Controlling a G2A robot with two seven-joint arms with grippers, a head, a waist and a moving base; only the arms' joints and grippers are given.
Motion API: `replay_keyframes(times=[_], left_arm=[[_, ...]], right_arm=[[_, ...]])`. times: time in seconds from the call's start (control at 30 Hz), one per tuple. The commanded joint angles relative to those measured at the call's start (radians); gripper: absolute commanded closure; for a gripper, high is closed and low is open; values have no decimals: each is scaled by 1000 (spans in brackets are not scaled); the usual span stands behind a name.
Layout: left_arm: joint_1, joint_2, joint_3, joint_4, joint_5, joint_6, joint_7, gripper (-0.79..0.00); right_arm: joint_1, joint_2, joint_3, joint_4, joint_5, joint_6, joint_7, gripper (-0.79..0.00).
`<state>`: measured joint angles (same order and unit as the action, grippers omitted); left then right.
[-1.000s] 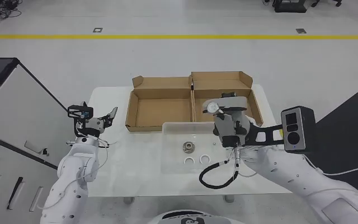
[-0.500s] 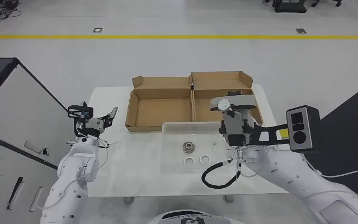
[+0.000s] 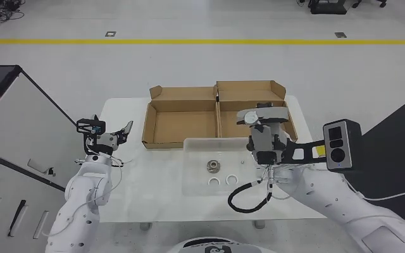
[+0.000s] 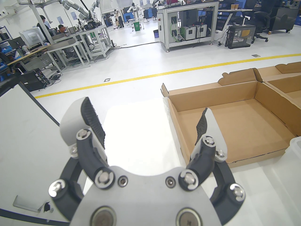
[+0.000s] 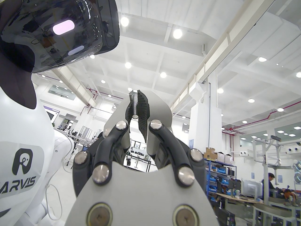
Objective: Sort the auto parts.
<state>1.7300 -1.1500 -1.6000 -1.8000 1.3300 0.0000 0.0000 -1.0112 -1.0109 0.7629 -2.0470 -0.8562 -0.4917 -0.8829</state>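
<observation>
Pinching a threaded metal bolt (image 5: 134, 105), right pincer (image 5: 138, 101) points upward; left pincer (image 4: 145, 109) spread.

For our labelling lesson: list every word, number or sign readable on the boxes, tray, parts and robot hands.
Left brown cardboard box, right brown cardboard box: no print visible.
Clear plastic tray: none.
Grey metal ring part, two white rings: too small to tell.
Left hand, right hand, threaded metal bolt it grips: none.

Threaded metal bolt (image 5: 134, 106): clamped upright in right gripper (image 5: 138, 98). Round metal part (image 3: 214, 166), white ring (image 3: 214, 182), second white ring (image 3: 231, 180): lying in clear bin (image 3: 190, 185).
</observation>
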Motion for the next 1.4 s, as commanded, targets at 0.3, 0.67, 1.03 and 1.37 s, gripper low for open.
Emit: replay_keyframes(times=[0.3, 0.67, 1.03, 1.37], left_arm=[[0, 0, 0, 0, 0, 0, 0, -785], [0, 0, 0, 0, 0, 0, 0, -785], [0, 0, 0, 0, 0, 0, 0, -785], [0, 0, 0, 0, 0, 0, 0, -785]], right_arm=[[-153, 57, 335, 105, -22, -139, 160, 0], [-92, 91, 572, 308, -11, -347, 443, 0], [176, 68, 461, 516, -128, -451, 668, 0], [316, 51, 323, 644, -524, -472, 803, 0]])
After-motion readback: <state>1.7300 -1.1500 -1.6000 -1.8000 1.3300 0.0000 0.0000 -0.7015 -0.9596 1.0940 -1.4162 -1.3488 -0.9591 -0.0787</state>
